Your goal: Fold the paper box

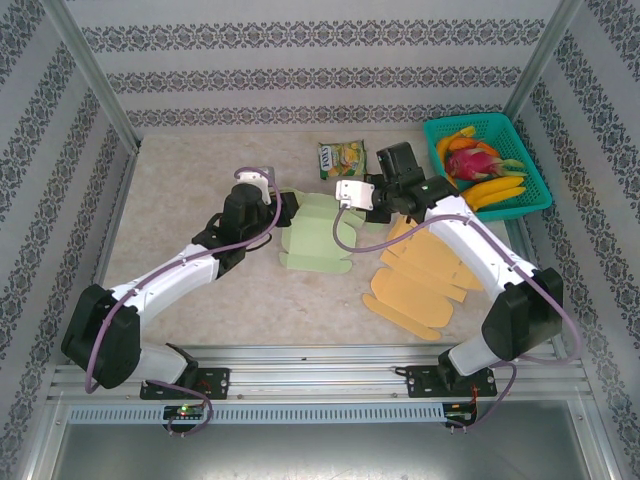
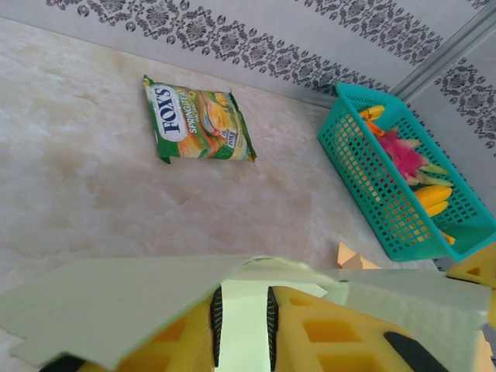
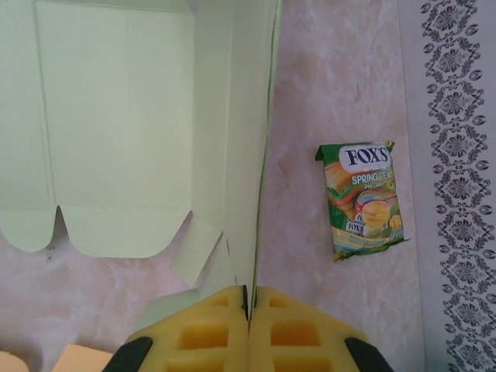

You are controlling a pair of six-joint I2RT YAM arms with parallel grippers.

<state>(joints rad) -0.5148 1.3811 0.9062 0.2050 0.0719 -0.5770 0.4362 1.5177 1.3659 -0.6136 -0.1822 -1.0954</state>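
Note:
The paper box (image 1: 315,238) is a light green cut-out lying mostly flat at mid-table. Its inside faces up, with scalloped flaps along one edge (image 3: 116,116). My left gripper (image 1: 281,204) is at the box's left far corner. In the left wrist view its pads (image 2: 242,294) stand a little apart with a strip of green card filling the gap, and box panels (image 2: 101,298) drape over both fingers. My right gripper (image 1: 343,203) is at the box's right far edge. Its fingers (image 3: 249,294) are pinched shut on a raised side wall seen edge-on.
A stack of flat orange box blanks (image 1: 425,275) lies right of the green box, under my right arm. A Fox's candy packet (image 1: 342,160) lies just beyond the box. A teal basket (image 1: 530,170) of fruit stands at the back right. Patterned walls close in the table.

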